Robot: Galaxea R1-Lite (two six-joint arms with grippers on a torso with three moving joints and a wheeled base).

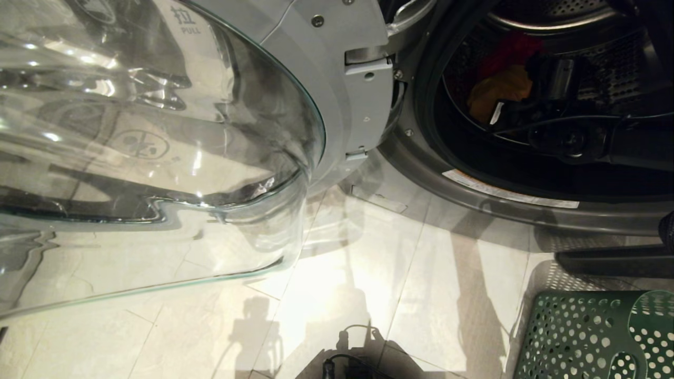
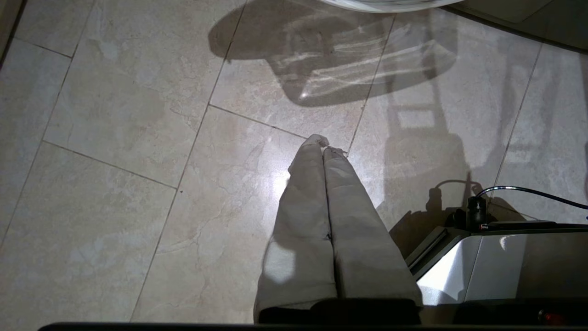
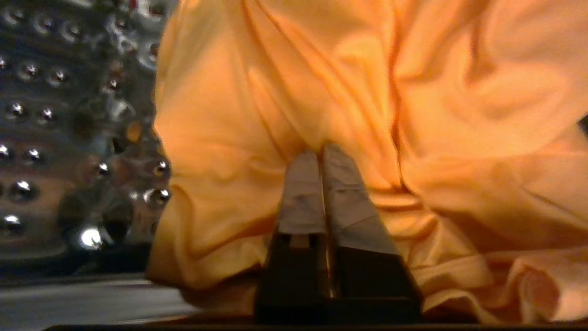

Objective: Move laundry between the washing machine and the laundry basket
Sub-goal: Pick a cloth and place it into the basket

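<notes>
Right gripper (image 3: 323, 151), reaching into the washing machine (image 1: 474, 195) drum at upper right, has pinched a fold of the yellow-orange garment (image 3: 367, 101), so you can draw it out toward the laundry basket (image 1: 590, 337), lower right. Left gripper (image 2: 322, 142) hangs closed, empty.

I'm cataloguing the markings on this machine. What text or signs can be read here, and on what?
"拉" over "PULL": on the open glass door.
Round crossed-out warning sign, no words: on the same glass.
Long white-and-orange sticker on the washing machine's door rim: print too small to read.
White tag inside the drum: unreadable.
</notes>
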